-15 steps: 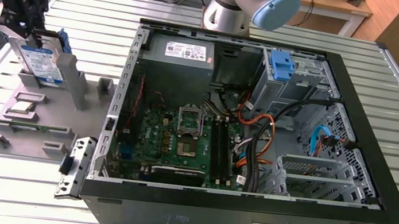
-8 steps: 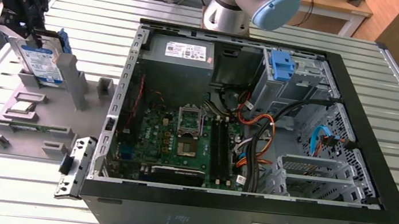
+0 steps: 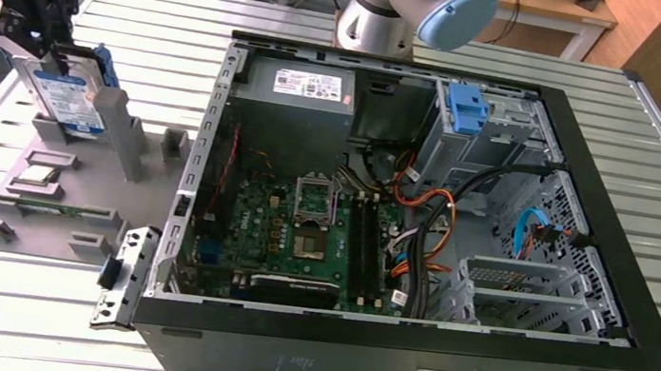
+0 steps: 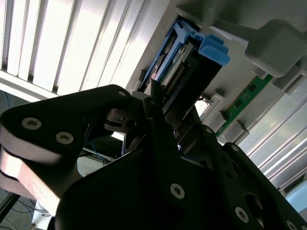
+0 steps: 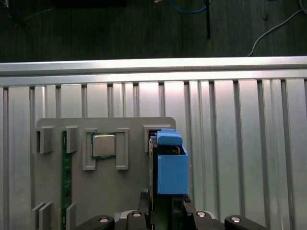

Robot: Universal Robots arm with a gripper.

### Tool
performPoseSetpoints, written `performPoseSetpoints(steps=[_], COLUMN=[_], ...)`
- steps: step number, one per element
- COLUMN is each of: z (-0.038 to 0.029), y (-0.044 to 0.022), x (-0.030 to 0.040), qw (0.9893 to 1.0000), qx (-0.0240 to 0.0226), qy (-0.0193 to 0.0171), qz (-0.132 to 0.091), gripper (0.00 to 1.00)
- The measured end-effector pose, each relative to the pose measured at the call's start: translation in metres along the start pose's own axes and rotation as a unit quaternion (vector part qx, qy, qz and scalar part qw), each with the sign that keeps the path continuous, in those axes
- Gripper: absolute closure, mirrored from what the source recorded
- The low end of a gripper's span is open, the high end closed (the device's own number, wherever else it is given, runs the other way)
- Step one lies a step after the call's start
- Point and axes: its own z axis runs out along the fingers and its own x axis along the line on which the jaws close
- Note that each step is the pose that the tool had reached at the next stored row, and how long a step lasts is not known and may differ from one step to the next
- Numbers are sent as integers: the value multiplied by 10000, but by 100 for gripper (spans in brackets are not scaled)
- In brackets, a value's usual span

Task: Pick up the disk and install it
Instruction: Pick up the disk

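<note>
Pincer (image 3: 48, 52) was clamped on the top edge of the disk (image 3: 67, 98). The disk stood upright in the grey fixture (image 3: 56, 226) on the bench (image 3: 8, 306), well apart from the open computer case (image 3: 411, 350). Judgement: lift straight, untilted, so the blue carrier clears the slot posts.

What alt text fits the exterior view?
The robot's tool is at the top end of a blue-framed disk standing in a grey holder at the exterior view's left. Beside it on the slatted metal table lies an open computer case, its circuit board and cables exposed.
</note>
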Motion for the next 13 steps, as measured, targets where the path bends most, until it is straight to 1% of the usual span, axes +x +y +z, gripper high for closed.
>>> performPoseSetpoints(steps=[11,13], z=[-7,-25], y=[0,1], x=[0,-1], qw=[10000,10000], qx=[0,-2], qy=[0,1], qz=[0,0], gripper=[65,65])
